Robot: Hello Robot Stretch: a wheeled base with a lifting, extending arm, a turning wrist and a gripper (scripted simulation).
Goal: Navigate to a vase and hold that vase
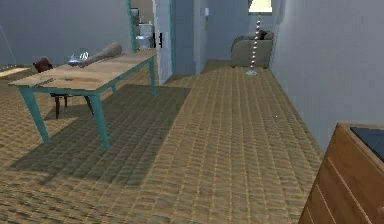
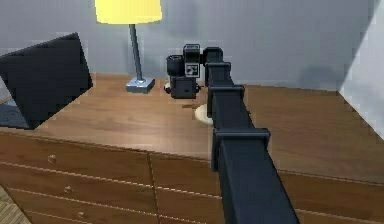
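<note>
The arm is reaching across the wooden dresser, and the tool is showing near the lamp base (I cannot tell the state of its fingers, nor whether it is holding anything). A pale rounded thing, too small to call a vase, is lying on the dresser beside the arm, and a laptop is standing at the left.

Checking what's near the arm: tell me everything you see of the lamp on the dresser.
The lamp has a yellow shade, cut by the picture's top edge, a thin grey stem and a small flat base. It stands upright on the wooden dresser, near the wall, left of the gripper.
</note>
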